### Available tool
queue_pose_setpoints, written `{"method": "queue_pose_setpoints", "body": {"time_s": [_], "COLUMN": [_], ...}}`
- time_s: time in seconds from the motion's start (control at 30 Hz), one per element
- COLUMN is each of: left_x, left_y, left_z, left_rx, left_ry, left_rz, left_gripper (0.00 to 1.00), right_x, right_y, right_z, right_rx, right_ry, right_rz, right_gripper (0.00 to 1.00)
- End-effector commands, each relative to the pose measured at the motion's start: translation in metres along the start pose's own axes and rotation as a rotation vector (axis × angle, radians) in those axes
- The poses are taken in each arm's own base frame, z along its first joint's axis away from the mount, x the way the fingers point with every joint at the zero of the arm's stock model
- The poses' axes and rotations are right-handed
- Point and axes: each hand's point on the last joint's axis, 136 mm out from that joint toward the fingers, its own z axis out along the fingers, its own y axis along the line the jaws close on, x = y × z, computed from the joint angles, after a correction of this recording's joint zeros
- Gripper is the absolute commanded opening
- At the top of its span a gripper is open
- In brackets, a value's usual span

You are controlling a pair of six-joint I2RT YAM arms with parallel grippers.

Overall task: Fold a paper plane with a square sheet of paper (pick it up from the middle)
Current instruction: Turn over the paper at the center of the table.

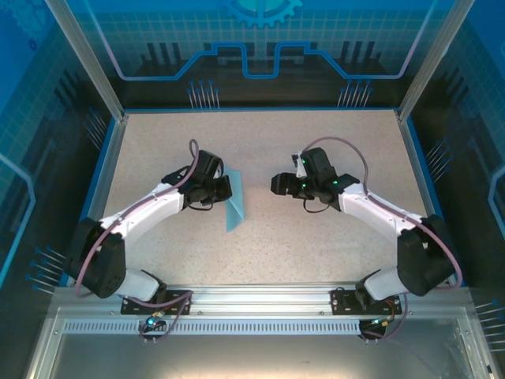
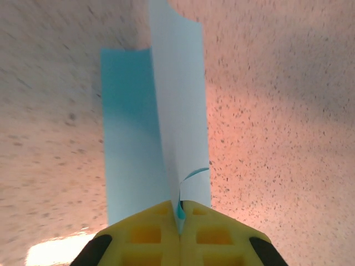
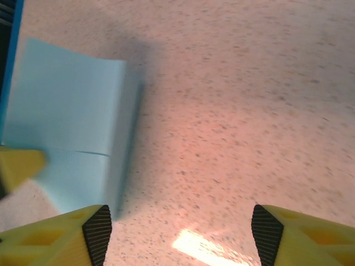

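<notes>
On the table, near its middle: one light-blue sheet of paper (image 1: 235, 209), folded, with one flap standing up from the speckled table (image 1: 316, 253) and the other lying flat.
Count: two arms, two grippers, one sheet.
Sheet, left wrist view: the pale upright flap (image 2: 180, 100) rises from a flat cyan strip on its left. A small curl or slit shows at the edge close to the grip.
Sheet, right wrist view: it lies to the left (image 3: 66, 111), off to the side of the right fingers and not between them.
Left gripper: (image 1: 227, 189) pinched tight on the near edge of the upright flap. In its wrist view (image 2: 180, 221) the yellow fingers (image 2: 152, 238) meet with only paper between them.
Right gripper: (image 1: 276, 184) spread wide and holding nothing. Bare table shows between its fingertips (image 3: 177, 238).
Left arm: (image 1: 146, 209) reaches from its base up and inward, with its wrist turned toward the centre.
Right arm: (image 1: 379, 209) mirrors it from the other side. Its gripper faces the sheet across a short gap, near it but apart.
Back wall: (image 1: 260, 31) a blue panel with a grid, a line pattern and part of a gear emblem at the top.
</notes>
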Motion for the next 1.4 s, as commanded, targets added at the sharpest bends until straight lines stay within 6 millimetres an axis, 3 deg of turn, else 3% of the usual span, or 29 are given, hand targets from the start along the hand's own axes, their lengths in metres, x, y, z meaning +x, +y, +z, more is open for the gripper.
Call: {"method": "queue_pose_setpoints", "body": {"time_s": [0.0, 0.13, 0.23, 0.4, 0.57, 0.97, 1.17, 1.37], "left_x": [-0.002, -0.014, -0.017, -0.01, 0.003, 0.052, 0.056, 0.056], "left_y": [0.041, 0.049, 0.047, 0.036, 0.024, -0.003, -0.02, -0.033], "left_z": [-0.033, -0.052, -0.05, -0.02, 0.017, 0.09, 0.103, 0.102], "left_rx": [-0.279, -0.451, -0.562, -0.733, -0.798, -0.655, -0.573, -0.517], "left_ry": [-0.033, -0.09, -0.096, -0.064, -0.022, 0.14, 0.167, 0.183], "left_rz": [0.097, 0.17, 0.235, 0.345, 0.404, 0.313, 0.289, 0.286], "left_gripper": [0.03, 0.04, 0.04, 0.05, 0.05, 0.1, 0.17, 0.31], "right_x": [0.016, 0.024, 0.029, 0.033, 0.035, 0.051, 0.056, 0.057], "right_y": [-0.039, -0.051, -0.06, -0.07, -0.08, -0.126, -0.13, -0.127], "right_z": [-0.008, -0.016, -0.02, -0.029, -0.037, -0.064, -0.063, -0.057], "right_rx": [0.133, 0.171, 0.201, 0.238, 0.272, 0.39, 0.392, 0.372], "right_ry": [-0.008, -0.03, -0.042, -0.064, -0.072, -0.135, -0.115, -0.09], "right_rz": [0.032, 0.031, 0.04, 0.06, 0.098, 0.291, 0.309, 0.307], "right_gripper": [0.76, 0.84, 0.91, 0.94, 0.94, 0.93, 0.93, 0.93]}}
